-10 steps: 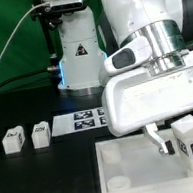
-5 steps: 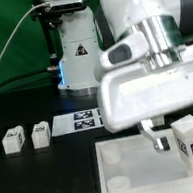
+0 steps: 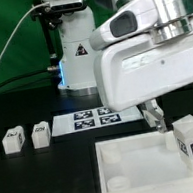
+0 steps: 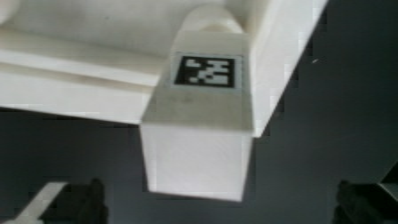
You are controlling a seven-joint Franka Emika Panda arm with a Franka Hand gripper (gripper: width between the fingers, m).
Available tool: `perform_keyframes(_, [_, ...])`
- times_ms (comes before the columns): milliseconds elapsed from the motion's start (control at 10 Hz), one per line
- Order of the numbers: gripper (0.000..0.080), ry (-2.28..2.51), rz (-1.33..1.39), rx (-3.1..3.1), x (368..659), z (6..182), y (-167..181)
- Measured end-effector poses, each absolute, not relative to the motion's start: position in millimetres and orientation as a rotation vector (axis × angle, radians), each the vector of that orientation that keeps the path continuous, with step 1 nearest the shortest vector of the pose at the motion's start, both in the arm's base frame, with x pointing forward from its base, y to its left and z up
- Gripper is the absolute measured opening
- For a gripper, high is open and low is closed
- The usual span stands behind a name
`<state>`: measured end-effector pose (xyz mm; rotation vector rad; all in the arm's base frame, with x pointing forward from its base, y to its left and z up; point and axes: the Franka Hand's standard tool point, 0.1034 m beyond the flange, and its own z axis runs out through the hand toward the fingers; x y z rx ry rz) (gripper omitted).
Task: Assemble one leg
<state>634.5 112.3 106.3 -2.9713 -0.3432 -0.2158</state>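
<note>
A leg (image 3: pixel 190 136), a small white block with a square tag, stands upright at the corner of the large white top (image 3: pixel 135 161) on the exterior view's right. My gripper (image 3: pixel 180 112) hangs just above it, open and empty, with one dark finger (image 3: pixel 153 117) showing beside the leg. In the wrist view the leg (image 4: pixel 199 130) lies between and beyond my fingertips (image 4: pixel 68 203), not touched, with the top (image 4: pixel 71 70) next to it; my gripper (image 4: pixel 222 205) holds nothing. Two more legs (image 3: pixel 12 141) (image 3: pixel 40 134) lie on the table at the exterior view's left.
The marker board (image 3: pixel 85 120) lies on the black table between the two loose legs and my arm. The arm's white base (image 3: pixel 78 57) stands behind it. A round socket (image 3: pixel 114 154) shows on the top's near corner.
My gripper has risen off the leg on the top. The leg has stayed upright where it was.
</note>
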Motion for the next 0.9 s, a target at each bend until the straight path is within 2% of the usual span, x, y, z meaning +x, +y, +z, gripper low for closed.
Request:
perform_keyframes(400, [0.0649,-0.343,0.322,-2.930,617.9,84.2,117.9])
perform_keyframes(700, [0.0622,-0.347,0.296,-2.931,620.7,82.6,119.8])
perform_keyframes(800, [0.0449,-0.347,0.296,-2.931,620.8,82.6,119.8])
perform_keyframes(900, [0.0315,-0.347,0.295,-2.933,621.0,82.6,119.0])
